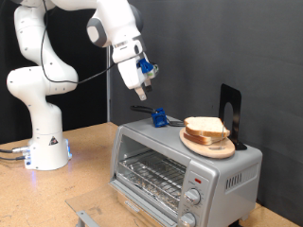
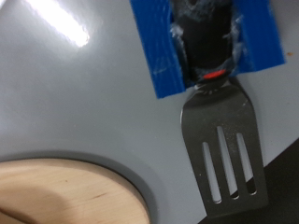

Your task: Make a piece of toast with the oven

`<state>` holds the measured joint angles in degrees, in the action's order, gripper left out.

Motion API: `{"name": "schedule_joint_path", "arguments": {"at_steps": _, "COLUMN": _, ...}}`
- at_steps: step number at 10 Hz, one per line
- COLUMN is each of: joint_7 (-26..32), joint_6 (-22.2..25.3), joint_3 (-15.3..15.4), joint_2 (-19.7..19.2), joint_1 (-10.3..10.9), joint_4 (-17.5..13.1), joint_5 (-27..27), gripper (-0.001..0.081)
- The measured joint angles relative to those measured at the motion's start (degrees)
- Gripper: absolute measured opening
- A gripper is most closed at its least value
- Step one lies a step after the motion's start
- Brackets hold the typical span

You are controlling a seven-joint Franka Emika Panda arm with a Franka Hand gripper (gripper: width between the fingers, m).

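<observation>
The white arm reaches out over the oven (image 1: 185, 168), which stands on the wooden bench (image 1: 85, 189) towards the exterior view's right. The oven is a silver-grey box with a glass front door, folded down open, a wire rack visible inside, and round knobs on its front panel at the exterior view's right. The claw (image 1: 140, 92) hangs in the air above the back corner of the oven's roof at the exterior view's left, touching nothing; its fingers are spread apart.

On the oven's roof, near its front edge towards the exterior view's right, sits a round wooden plate (image 1: 204, 145), and a stack of two slices of toast (image 1: 204, 126) lies on it, pale face with tan crust. A black upright stand (image 1: 230, 113) rises just behind the plate. Nearer the back edge of the roof lies a black slotted spatula (image 2: 220, 140) whose handle is wrapped in blue tape (image 2: 155, 47); in the wrist view it lies flat on the grey roof, close beside the plate's curved rim
</observation>
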<state>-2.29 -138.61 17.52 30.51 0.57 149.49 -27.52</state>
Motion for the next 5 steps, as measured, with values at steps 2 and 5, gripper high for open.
{"name": "schedule_joint_path", "arguments": {"at_steps": 2, "joint_7": 1.8, "joint_6": -3.0, "joint_3": 0.7, "joint_2": -1.8, "joint_1": 0.8, "joint_4": 0.7, "joint_5": -0.9, "gripper": 0.0808}}
{"name": "schedule_joint_path", "arguments": {"at_steps": 5, "joint_7": 3.0, "joint_6": -6.7, "joint_3": 2.0, "joint_2": -3.6, "joint_1": 2.0, "joint_4": 2.0, "joint_5": -1.7, "gripper": 0.0808}}
